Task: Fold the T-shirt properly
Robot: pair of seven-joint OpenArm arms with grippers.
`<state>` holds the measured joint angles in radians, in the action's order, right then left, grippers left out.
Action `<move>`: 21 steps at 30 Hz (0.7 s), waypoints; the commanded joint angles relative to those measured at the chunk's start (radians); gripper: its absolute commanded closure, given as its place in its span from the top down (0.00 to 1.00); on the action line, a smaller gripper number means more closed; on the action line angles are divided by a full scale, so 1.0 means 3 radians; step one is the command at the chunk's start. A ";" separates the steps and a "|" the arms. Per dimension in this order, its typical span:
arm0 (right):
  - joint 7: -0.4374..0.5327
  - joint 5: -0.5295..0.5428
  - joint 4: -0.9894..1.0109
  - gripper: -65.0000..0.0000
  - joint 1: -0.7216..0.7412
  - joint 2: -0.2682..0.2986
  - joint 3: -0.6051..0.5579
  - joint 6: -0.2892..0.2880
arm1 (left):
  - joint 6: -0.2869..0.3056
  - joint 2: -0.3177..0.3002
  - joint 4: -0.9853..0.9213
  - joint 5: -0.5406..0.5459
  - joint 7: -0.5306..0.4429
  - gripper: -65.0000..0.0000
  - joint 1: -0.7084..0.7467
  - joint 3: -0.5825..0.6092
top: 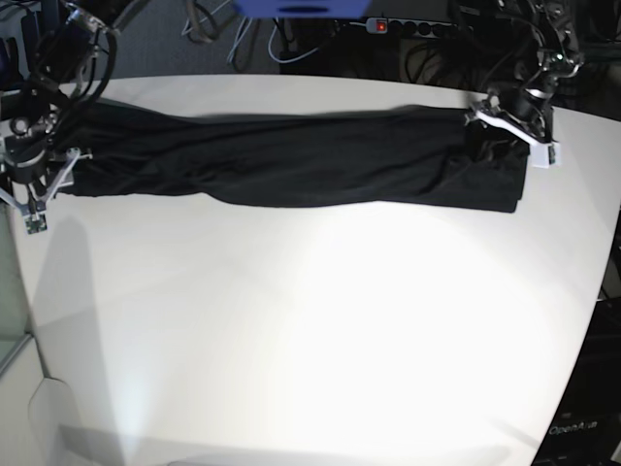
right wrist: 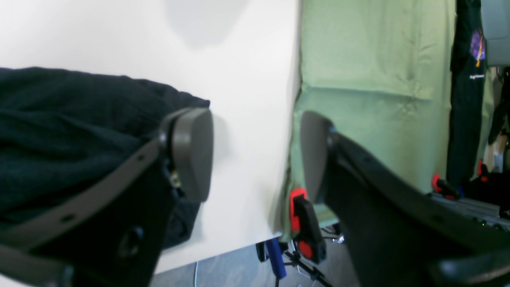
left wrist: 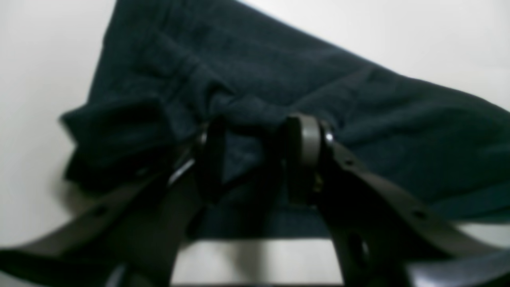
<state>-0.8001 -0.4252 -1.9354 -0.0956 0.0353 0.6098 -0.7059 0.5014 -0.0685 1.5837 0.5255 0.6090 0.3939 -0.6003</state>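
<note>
The black T-shirt (top: 291, 160) lies stretched in a long narrow band across the far part of the white table. At its right end in the base view, my left gripper (top: 506, 131) is above the cloth. The left wrist view shows the left gripper (left wrist: 257, 155) part open over the T-shirt (left wrist: 279, 71), with nothing pinched between its fingers. My right gripper (top: 39, 180) is at the band's left end. In the right wrist view the right gripper (right wrist: 253, 155) is open with only bare table between its pads, and the T-shirt (right wrist: 59, 131) lies just outside its left finger.
The white table (top: 310, 320) stretches toward the camera. Its edge (right wrist: 295, 99) runs close beside the right gripper, with a green cloth (right wrist: 378, 79) and a red-and-black clamp (right wrist: 303, 223) beyond it. Cables and a power strip (top: 408, 24) sit behind the table.
</note>
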 commanded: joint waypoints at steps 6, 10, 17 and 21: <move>0.0046 0.0003 -0.0057 0.51 0.0030 0.0028 0.0000 0.0026 | 0.0034 -0.0025 -0.0024 0.0061 -0.0089 0.37 -0.0062 -0.0012; 0.0046 0.0003 -0.0057 0.51 0.0030 0.0028 0.0000 0.0026 | 0.0019 -0.0025 -0.0024 0.0061 -0.0089 0.37 -0.0062 -0.0012; 0.0046 0.0003 -0.0057 0.51 0.0030 0.0028 0.0000 0.0026 | -0.0140 -0.0020 -0.0024 0.0082 -0.0094 0.37 -0.0068 -0.0012; 0.0046 0.0003 -0.0057 0.51 0.0030 0.0028 0.0000 0.0026 | -0.0150 -0.0020 -0.0024 0.0092 -0.0094 0.20 -0.0068 -0.0012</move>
<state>-0.8001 -0.4252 -1.9354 -0.0952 0.0353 0.6075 -0.7059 0.4519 -0.0677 1.5593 0.5358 0.6022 0.3763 -0.6003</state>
